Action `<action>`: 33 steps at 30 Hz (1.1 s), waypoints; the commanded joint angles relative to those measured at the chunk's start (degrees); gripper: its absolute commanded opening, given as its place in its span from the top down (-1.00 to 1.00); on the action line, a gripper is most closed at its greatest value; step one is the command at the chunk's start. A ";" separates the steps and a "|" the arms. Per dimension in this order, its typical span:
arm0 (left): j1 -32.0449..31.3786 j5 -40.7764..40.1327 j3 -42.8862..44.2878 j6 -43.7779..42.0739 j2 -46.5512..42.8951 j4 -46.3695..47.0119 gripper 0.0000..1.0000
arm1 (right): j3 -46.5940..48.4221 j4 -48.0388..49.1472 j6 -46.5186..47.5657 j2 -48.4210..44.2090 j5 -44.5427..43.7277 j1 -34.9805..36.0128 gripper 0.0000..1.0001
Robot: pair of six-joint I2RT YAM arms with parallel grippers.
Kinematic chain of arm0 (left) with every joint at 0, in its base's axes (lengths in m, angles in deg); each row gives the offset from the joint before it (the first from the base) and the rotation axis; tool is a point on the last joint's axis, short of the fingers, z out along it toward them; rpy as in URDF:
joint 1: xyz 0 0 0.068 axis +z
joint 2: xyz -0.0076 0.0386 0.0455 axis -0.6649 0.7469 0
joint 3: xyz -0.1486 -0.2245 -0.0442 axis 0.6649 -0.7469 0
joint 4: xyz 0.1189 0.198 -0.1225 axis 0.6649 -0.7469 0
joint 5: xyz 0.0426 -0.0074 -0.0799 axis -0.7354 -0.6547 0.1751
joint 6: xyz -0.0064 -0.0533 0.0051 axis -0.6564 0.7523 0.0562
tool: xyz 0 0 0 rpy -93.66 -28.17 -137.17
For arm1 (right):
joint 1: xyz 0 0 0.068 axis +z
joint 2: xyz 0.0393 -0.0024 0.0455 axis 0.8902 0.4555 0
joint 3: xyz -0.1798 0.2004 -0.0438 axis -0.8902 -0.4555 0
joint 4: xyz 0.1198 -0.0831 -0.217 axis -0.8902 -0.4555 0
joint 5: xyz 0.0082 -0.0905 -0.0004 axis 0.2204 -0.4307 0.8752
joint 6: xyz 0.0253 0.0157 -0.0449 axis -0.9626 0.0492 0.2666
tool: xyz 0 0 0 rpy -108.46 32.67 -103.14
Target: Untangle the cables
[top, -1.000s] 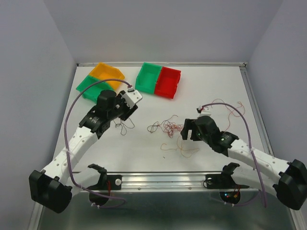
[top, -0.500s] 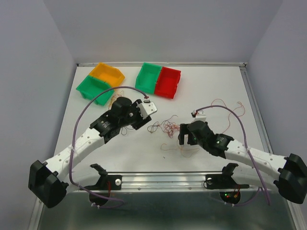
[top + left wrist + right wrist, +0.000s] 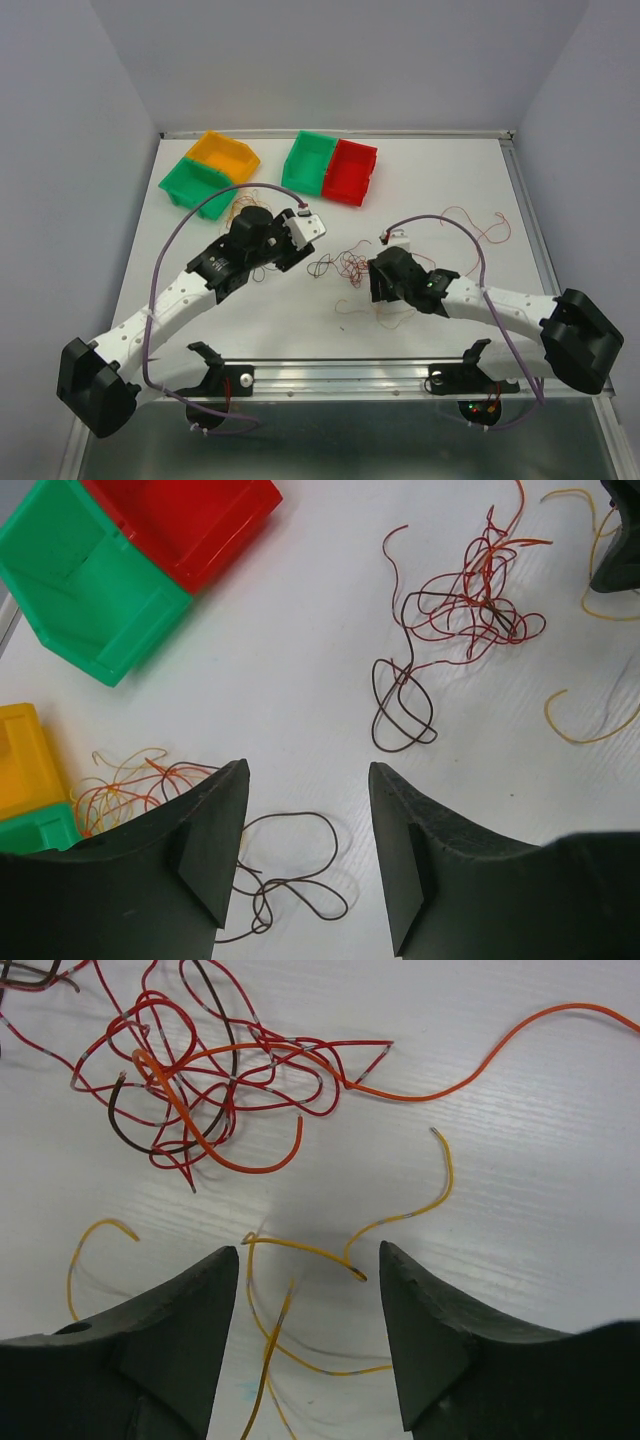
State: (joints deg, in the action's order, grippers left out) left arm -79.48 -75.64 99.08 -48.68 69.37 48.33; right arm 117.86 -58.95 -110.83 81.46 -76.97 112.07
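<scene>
Cables (image 3: 462, 608) lie in a loose red-orange tangle mid-counter (image 3: 440, 170), between the two arms. Left pincer (image 3: 307, 780) released, above dark loop (image 3: 290, 815). Right pincer (image 3: 308, 1255) released, straddling yellow strands (image 3: 300, 1248); nothing grasped.

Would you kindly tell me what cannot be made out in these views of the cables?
- Top view: the red tangle is too thin to tell which strand crosses which.
- Left wrist view: the brown cable passes behind a finger of the left gripper; its end is hidden.
- Right wrist view: the yellow cable runs off the bottom edge.
</scene>
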 commanded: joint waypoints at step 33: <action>0.01 -13.20 -5.65 3.58 -6.19 11.30 -0.24 | 27.73 2.37 14.31 -11.89 4.68 0.14 0.99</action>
State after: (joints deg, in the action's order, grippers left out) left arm -79.48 -82.52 94.71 -47.09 66.48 53.31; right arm 136.99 -58.34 -99.66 65.20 -69.93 112.07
